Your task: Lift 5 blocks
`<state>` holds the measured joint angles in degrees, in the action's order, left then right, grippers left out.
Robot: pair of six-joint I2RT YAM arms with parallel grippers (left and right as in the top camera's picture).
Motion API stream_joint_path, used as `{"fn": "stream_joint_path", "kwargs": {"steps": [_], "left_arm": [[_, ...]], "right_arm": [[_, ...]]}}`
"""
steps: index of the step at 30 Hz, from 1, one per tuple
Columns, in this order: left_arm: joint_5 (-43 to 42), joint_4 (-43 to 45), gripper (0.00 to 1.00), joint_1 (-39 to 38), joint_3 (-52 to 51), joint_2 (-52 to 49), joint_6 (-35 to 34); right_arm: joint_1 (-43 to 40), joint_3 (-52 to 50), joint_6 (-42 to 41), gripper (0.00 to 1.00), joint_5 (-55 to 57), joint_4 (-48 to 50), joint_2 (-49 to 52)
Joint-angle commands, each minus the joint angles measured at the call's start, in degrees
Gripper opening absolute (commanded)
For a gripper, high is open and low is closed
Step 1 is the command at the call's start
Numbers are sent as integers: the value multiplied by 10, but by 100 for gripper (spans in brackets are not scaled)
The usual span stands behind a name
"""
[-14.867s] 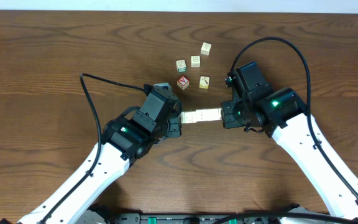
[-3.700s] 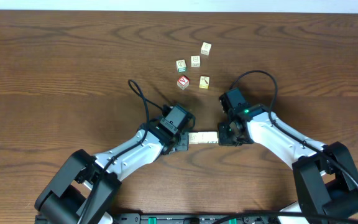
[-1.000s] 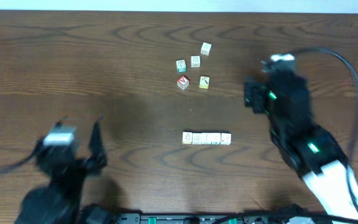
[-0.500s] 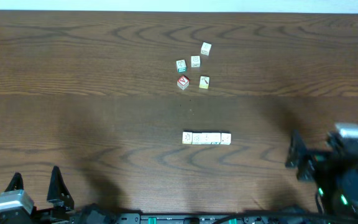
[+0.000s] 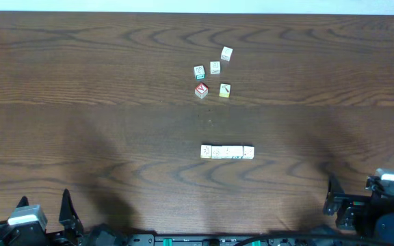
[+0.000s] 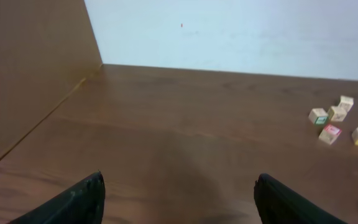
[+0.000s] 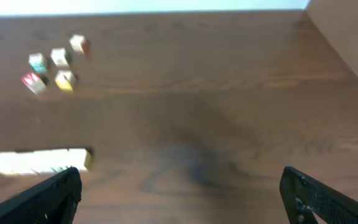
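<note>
Brown wood table has the blocks in one touching row at its middle, too blurry for me to count. My left claw and right claw gape wide and empty, mostly cut off at the near edge.

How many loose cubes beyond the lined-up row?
5: farthest cube, back right; middle cube and left cube side by side, nearer; red-faced cube and yellowish cube closest to the row of blocks. None appear hidden.
</note>
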<state>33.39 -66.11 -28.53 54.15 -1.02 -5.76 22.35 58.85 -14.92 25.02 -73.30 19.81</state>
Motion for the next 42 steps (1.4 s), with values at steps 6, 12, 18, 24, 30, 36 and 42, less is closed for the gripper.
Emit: {"fn": "stream_joint_path", "kwargs": {"steps": [6, 12, 18, 24, 30, 36, 42], "left_arm": [[7, -10, 77, 2, 8, -6, 1], [7, -14, 77, 2, 8, -6, 1], [7, -14, 78, 2, 8, -6, 1], [7, -14, 78, 2, 8, -6, 1], [7, -14, 78, 2, 8, -6, 1], [7, -14, 78, 2, 8, -6, 1], [7, -14, 78, 2, 8, -6, 1]], "right_arm": [[-5, 0, -9, 99, -15, -5, 0], [-5, 0, -9, 99, -15, -19, 0], [-5, 0, -9, 99, -15, -19, 0], [-5, 0, -9, 99, -15, -19, 0], [-24, -1, -6, 90, 36, -10, -3], [-165, -54, -13, 99, -55, 151, -34], [-231, -251, -2, 99, -160, 344, -162]]}}
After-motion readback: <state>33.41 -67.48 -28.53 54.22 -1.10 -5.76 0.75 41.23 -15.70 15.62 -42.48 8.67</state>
